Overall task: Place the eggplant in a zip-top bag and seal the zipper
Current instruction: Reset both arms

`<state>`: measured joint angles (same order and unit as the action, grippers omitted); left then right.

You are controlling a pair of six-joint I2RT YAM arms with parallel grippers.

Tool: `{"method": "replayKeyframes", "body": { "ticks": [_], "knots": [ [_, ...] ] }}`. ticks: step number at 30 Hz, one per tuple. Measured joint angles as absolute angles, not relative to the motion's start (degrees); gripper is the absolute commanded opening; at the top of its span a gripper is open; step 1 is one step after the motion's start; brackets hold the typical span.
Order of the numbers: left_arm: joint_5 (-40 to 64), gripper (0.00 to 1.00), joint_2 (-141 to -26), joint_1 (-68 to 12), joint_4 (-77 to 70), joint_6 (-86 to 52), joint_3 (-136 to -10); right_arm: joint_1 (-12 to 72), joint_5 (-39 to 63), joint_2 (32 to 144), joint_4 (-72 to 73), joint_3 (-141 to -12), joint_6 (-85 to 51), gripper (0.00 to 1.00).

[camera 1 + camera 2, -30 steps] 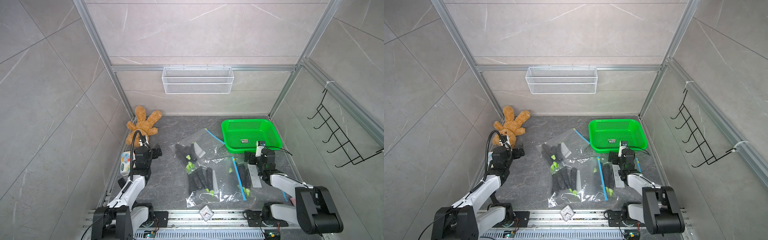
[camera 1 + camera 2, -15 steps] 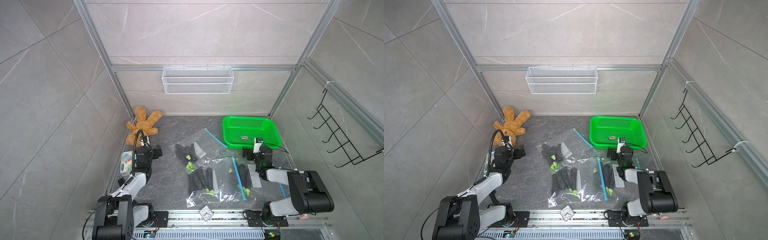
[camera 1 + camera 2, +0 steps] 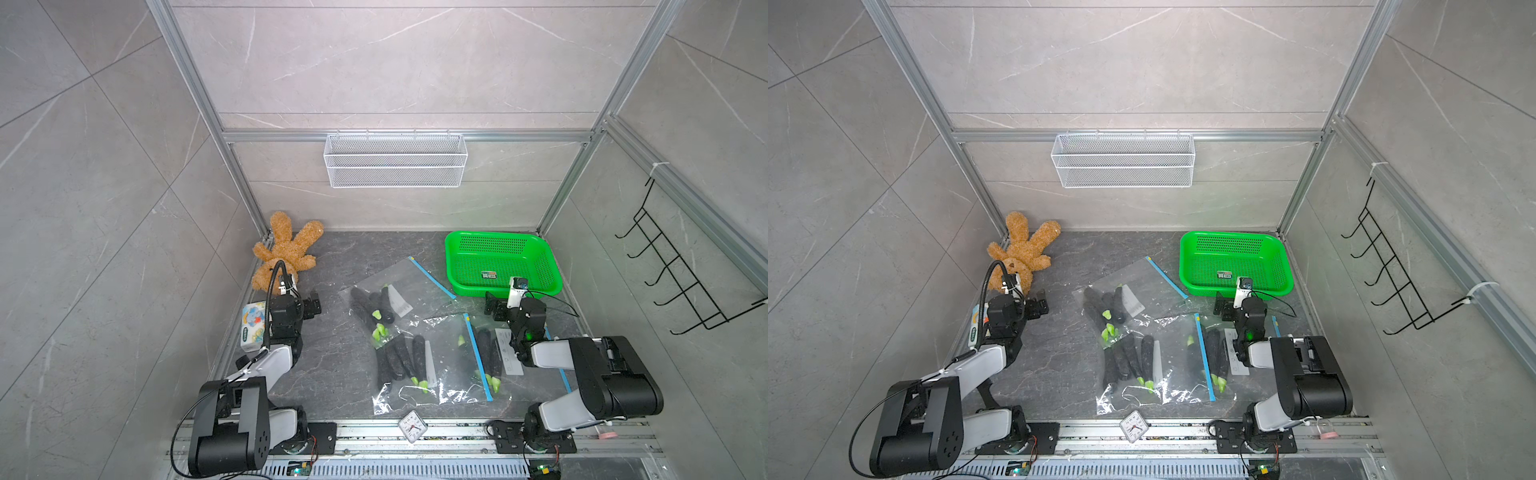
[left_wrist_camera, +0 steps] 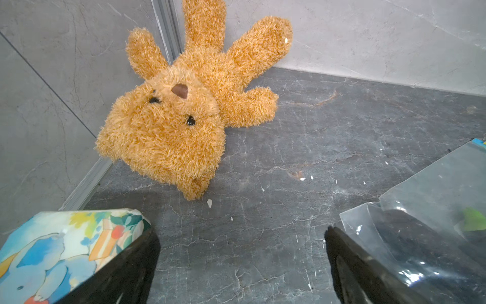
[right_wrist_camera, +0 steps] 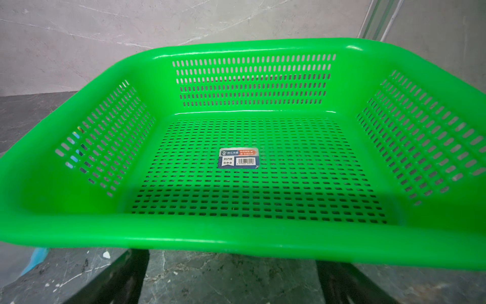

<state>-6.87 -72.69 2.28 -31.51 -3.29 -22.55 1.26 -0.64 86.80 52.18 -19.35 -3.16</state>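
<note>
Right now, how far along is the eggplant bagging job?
Done: the basket is empty, and the eggplants appear to lie inside clear bags on the table. In hand: nothing; the left fingers and right fingers are open and holding nothing. Left: perhaps only the blue zippers; from these views I cannot tell whether they are fully sealed.

a robot test cell: aluminium frame point(image 3: 395, 136), grey tiled walls point(image 3: 395, 62).

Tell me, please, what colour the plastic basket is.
Bright green basket, clearest in the right wrist view.
</note>
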Motion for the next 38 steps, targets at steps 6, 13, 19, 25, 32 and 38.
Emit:
{"method": "replayKeyframes", "body": {
  "ticks": [6,13,19,25,32,38],
  "knots": [
    [-5.19,1.0,-80.09,3.07,-37.67,-2.9,-20.56,1.26,-0.16,86.8,52.16,-19.38,-3.07,1.0],
    [-2.63,1.0,-86.08,4.56,-43.64,-2.87,-19.49,1.26,1.56,86.8,52.23,-19.38,-2.72,1.0],
    [-2.59,1.0,-86.08,4.56,-44.58,-2.87,-19.49,1.26,1.56,86.8,52.21,-19.38,-2.72,1.0],
    [-2.59,1.0,-86.08,4.56,-44.73,-2.87,-19.49,1.26,1.56,86.8,52.21,-19.38,-2.72,1.0],
    [-2.59,1.0,-86.08,4.56,-45.08,-2.87,-19.49,1.26,1.56,86.8,52.21,-19.38,-2.72,1.0],
    [-2.61,1.0,-86.08,4.56,-45.1,-2.87,-19.49,1.26,1.52,86.8,52.18,-19.38,-2.7,1.0]
  ]
}}
